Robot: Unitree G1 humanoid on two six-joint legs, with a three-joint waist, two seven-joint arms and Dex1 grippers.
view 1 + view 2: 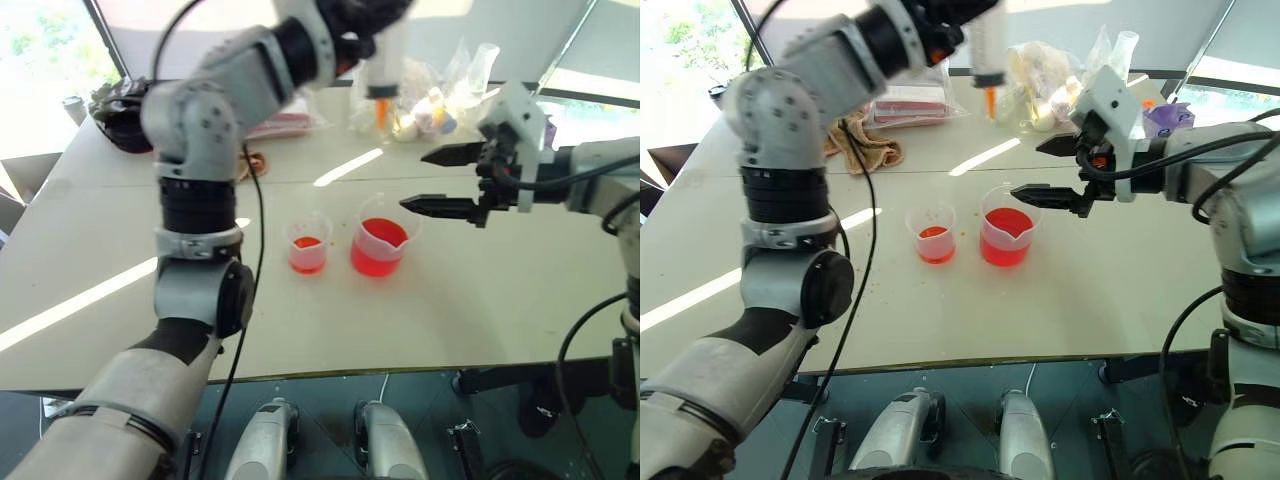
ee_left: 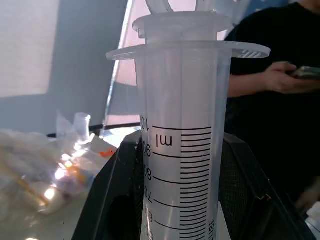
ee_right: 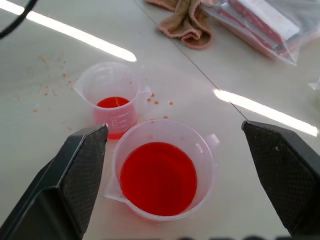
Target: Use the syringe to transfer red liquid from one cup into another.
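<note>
My left gripper [image 1: 362,22] is raised high over the far side of the table, shut on the clear syringe [image 1: 382,68], which hangs upright with its orange tip [image 1: 991,100] pointing down. In the left wrist view the syringe barrel [image 2: 180,150] stands between my black fingers [image 2: 112,200], its plunger pushed in. Below on the table, the larger spouted beaker [image 1: 380,245] holds red liquid [image 3: 158,177]. The smaller cup [image 1: 309,243], to its left, holds a shallow red layer [image 3: 113,102]. My right gripper [image 1: 414,181] hovers open just right of the beaker, with nothing between its fingers [image 3: 75,180].
A crumpled tan towel [image 1: 865,145] and bagged packets [image 1: 910,100] lie at the back left. Clear bags of clutter [image 1: 1050,80] sit at the back centre. Red drops [image 3: 160,101] dot the table near the cups. A person in black [image 2: 270,85] holds a phone beyond the table.
</note>
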